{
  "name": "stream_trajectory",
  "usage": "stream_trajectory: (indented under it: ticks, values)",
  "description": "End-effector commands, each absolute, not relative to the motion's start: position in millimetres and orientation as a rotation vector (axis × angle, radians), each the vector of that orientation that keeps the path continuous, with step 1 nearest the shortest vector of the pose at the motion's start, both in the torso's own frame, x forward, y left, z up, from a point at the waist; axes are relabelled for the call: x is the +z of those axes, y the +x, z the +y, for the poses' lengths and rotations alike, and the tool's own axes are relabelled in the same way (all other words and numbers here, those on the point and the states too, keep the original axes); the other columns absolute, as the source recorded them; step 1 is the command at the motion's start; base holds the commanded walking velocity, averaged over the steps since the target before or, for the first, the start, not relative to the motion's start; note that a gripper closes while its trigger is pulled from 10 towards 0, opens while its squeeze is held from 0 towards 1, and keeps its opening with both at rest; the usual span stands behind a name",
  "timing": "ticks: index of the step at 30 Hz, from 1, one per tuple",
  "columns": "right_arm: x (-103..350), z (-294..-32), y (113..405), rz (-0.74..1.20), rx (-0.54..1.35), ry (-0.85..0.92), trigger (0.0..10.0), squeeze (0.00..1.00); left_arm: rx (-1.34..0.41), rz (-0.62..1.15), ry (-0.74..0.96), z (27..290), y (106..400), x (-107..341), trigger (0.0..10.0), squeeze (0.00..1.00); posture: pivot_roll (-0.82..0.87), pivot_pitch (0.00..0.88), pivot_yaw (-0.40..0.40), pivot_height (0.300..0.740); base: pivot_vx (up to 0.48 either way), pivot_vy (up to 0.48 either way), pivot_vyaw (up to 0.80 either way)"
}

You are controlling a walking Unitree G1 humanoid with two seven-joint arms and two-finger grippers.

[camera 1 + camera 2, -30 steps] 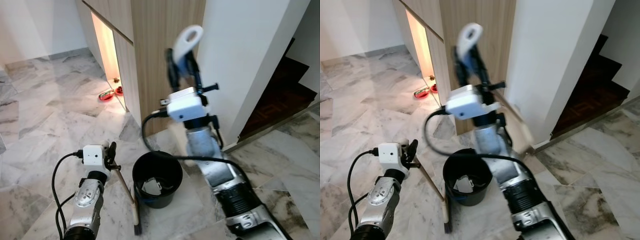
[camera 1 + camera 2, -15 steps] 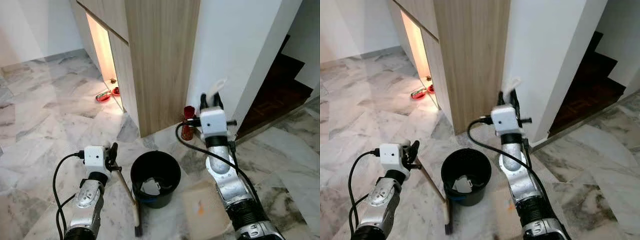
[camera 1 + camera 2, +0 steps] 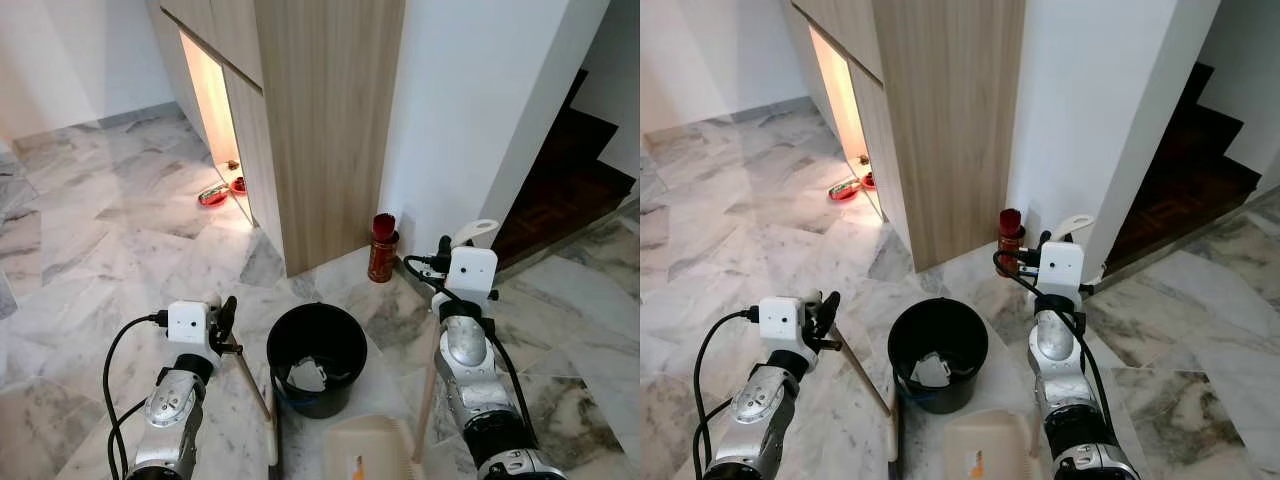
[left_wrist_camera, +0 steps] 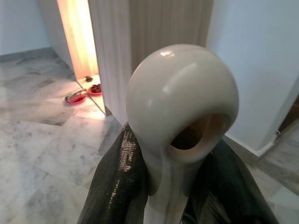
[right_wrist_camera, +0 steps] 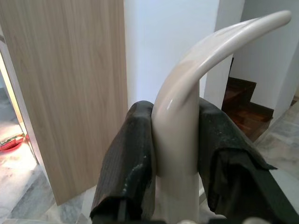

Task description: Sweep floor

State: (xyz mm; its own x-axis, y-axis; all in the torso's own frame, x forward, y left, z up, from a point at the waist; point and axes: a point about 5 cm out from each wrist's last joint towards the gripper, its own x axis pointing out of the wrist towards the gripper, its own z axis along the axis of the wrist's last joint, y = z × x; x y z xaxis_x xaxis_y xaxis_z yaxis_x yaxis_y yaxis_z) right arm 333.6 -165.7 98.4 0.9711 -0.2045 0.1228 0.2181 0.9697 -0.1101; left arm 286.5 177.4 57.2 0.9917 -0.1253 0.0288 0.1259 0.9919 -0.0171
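A black bin [image 3: 315, 355] with crumpled paper inside stands on the marble floor in front of me. My left gripper [image 3: 224, 316] is shut on the top of a beige broom handle [image 4: 180, 116], whose stick slants down to the floor left of the bin. To the right of the bin, my right gripper [image 3: 444, 252] is shut on the curved beige dustpan handle [image 5: 180, 116]. The beige dustpan [image 3: 365, 450] lies low on the floor in front of the bin, with a small orange mark on it.
A red canister [image 3: 383, 248] stands at the foot of the white wall behind the bin. Red bowls [image 3: 212, 194] sit in a lit nook of the wooden cabinet [image 3: 320, 120]. Dark steps [image 3: 570, 180] lie at the right. Open marble floor spreads to the left.
My right arm has come down from high above the bin to its right side, bringing the dustpan down to the floor. The left arm and broom stayed put.
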Motion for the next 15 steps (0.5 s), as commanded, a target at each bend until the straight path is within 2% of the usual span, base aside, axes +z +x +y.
stream_trajectory:
  ticks: [1,15]
  values:
    - [106.1,-164.2,337.4,-0.152,-0.210,-0.086,10.0,0.00,-0.131,-0.030,-0.010,179.4,286.4,59.7,10.0,0.00,-0.02,0.000,0.053,0.740,0.000,0.000,0.00]
    - [100.3,-163.9,336.8,-0.164,-0.135,-0.057,10.0,0.00,-0.164,-0.018,-0.017,173.5,282.5,57.5,10.0,0.00,-0.02,0.000,0.056,0.740,0.000,0.000,0.00]
